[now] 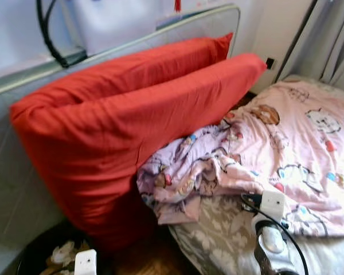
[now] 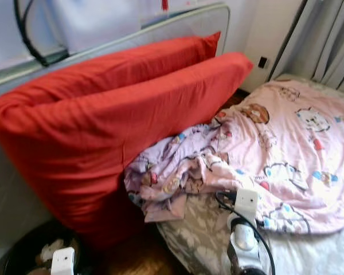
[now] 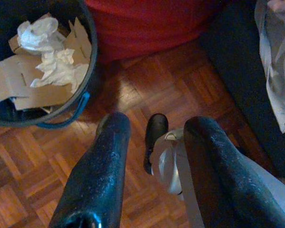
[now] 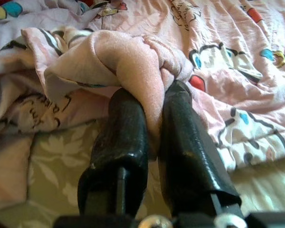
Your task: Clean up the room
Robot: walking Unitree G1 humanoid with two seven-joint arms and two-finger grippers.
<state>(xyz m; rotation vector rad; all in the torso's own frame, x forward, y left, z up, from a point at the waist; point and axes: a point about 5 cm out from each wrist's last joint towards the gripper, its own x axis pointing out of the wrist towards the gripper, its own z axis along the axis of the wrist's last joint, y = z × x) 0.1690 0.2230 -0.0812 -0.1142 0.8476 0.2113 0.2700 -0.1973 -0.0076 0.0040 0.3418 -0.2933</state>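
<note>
A pink cartoon-print blanket (image 1: 298,149) lies rumpled across the bed. My right gripper (image 4: 154,102) is shut on a bunched fold of the blanket (image 4: 133,61) near its front edge, just above the grey floral sheet (image 1: 218,235). A big red folded cushion leans against an upright mattress, and the blanket's edge lies against it. My left gripper (image 3: 156,124) hangs open over the parquet floor (image 3: 147,71), beside a dark bin (image 3: 88,28) holding cardboard and crumpled paper (image 3: 47,61).
The upright mattress with its piped edge (image 1: 160,31) runs behind the cushion. Grey curtains (image 1: 332,40) hang at the far right, with a wall socket (image 1: 270,62) beside them. The bin (image 1: 34,252) stands on the floor at the bed's near left corner.
</note>
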